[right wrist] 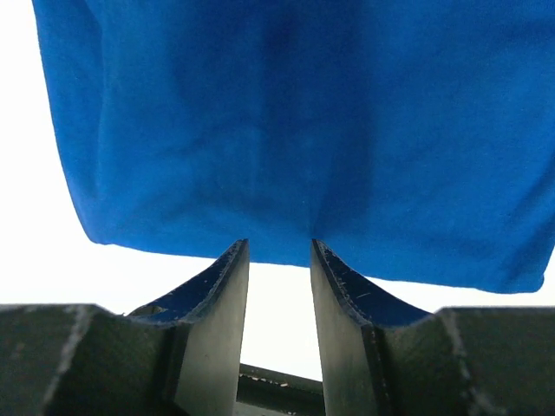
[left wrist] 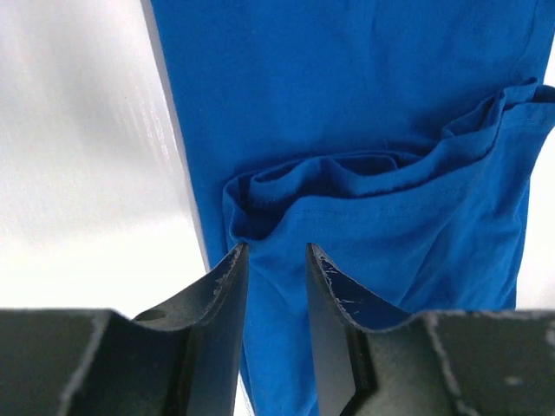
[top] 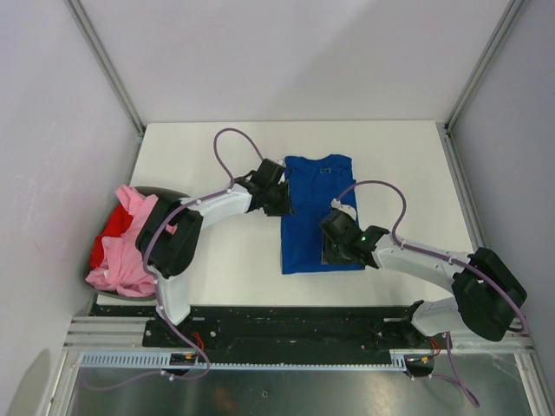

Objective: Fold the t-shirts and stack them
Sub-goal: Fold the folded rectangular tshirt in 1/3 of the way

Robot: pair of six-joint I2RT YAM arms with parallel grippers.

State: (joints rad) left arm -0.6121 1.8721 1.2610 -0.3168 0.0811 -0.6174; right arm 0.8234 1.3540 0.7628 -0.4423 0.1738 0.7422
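The royal blue soft-cloth t-shirt (top: 316,217) is lying at the middle of the smooth white bench (top: 217,260), folded into one narrow, flat rectangle. Two more t-shirts, a light pink one (top: 126,264) and a red one (top: 106,244), are sitting crumpled in a dark round tub (top: 170,192) at the left: three shirts in all. The left claw (left wrist: 276,251) is standing over the blue shirt's left edge by a rumpled, tucked sleeve (left wrist: 373,169). Blue cloth is filling the narrow gap between its two black fingers, and I cannot tell whether they are pinching it. The right claw (right wrist: 279,247) is meeting the hem, fingers apart, bare bench showing between them.
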